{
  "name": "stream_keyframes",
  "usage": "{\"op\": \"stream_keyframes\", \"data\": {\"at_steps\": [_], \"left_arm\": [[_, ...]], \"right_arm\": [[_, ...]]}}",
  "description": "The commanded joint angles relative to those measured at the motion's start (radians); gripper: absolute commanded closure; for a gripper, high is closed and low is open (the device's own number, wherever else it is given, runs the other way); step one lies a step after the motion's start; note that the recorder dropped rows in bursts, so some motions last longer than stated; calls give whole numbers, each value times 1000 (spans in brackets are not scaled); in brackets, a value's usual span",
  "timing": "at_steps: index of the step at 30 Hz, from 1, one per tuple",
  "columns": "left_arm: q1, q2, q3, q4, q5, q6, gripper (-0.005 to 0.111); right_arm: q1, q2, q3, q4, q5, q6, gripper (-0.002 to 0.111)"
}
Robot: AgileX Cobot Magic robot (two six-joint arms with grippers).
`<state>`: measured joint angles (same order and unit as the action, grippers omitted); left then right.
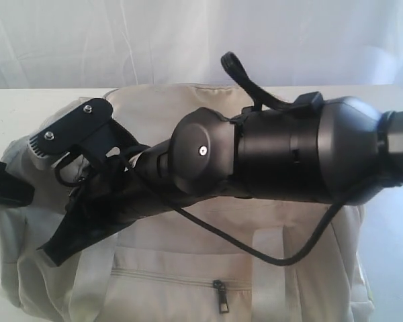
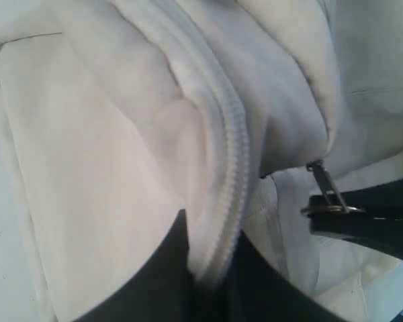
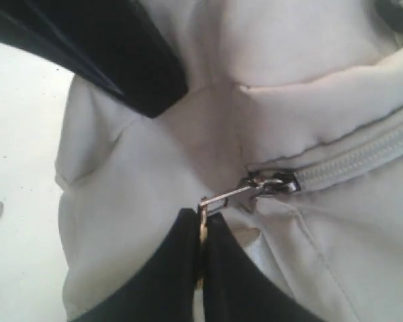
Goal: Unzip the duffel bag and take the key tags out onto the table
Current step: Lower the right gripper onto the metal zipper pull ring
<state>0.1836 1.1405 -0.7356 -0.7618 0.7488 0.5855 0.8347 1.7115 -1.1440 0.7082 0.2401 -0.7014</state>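
Observation:
The cream-beige duffel bag (image 1: 188,268) lies on the white table (image 1: 13,107), its main zipper (image 3: 363,157) closed. My right arm reaches across the bag to its left end. My right gripper (image 3: 201,225) is shut on the metal ring pull (image 3: 202,235), which hangs from the slider (image 3: 272,184) at the zipper's end. My left gripper (image 2: 211,238) is shut on a fold of bag fabric at the bag's left end. In the left wrist view the right gripper's fingers (image 2: 369,218) hold the ring nearby. The key tags are hidden.
A front pocket with its own small closed zipper pull (image 1: 219,295) faces the camera. The right arm's black cable (image 1: 275,258) loops over the bag. A webbing handle (image 1: 272,268) runs down the bag's front. White curtain behind the table.

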Motion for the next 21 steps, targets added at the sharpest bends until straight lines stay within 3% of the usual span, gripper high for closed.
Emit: {"op": "stream_keyframes", "data": {"at_steps": [1,8,21], "left_arm": [[3,-16,0,-41,34,17,107],[3,-16,0,-41,34,17,107],[3,-16,0,-41,34,17,107]], "right_arm": [[-8,-53,-1,-28,40,0,108],[-10,-71,-1,-182,270,7,108],[-10,17,-1,-265,197,45,108]]}}
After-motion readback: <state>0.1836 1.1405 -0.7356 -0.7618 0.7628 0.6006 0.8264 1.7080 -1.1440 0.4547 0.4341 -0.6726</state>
